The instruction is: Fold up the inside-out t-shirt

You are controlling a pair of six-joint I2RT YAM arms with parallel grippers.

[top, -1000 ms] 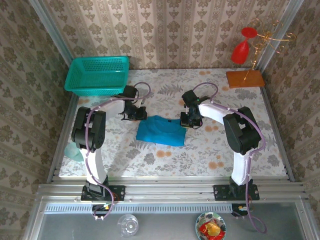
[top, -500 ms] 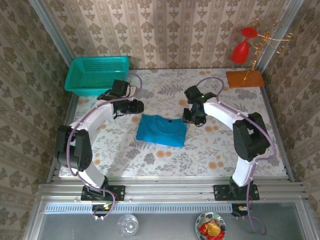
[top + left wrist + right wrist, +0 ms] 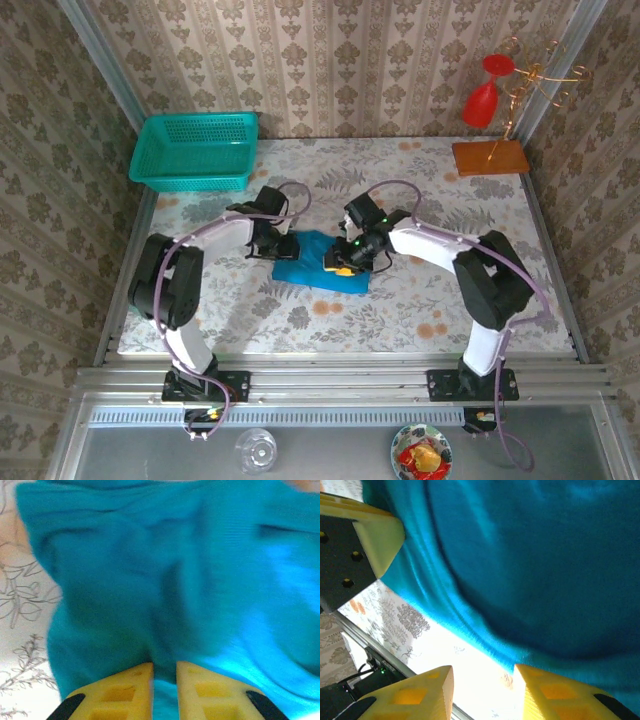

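Fold in progress: left gripper (image 3: pixel 165 667) is part open just above the inside-out t-shirt (image 3: pixel 305 268); right gripper (image 3: pixel 484 669), jaws apart at its near edge, likely must close next

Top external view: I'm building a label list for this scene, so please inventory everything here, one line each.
t-shirt: one, teal-blue, partly folded at the table's centre
mesh basket: one, teal, far-left corner of the table
wine glass: one, red, hanging upside down on the rack
glass rack: one, gold wire on an orange base, far-right corner
clear glass: one, colourless, on the near ledge, left
bowl: one, patterned rim, red and yellow contents, on the near ledge, right
table: one, floral cloth, beige and orange
left gripper: one, yellow fingers, part open just above the shirt
right gripper: one, yellow fingers, open at the shirt's edge
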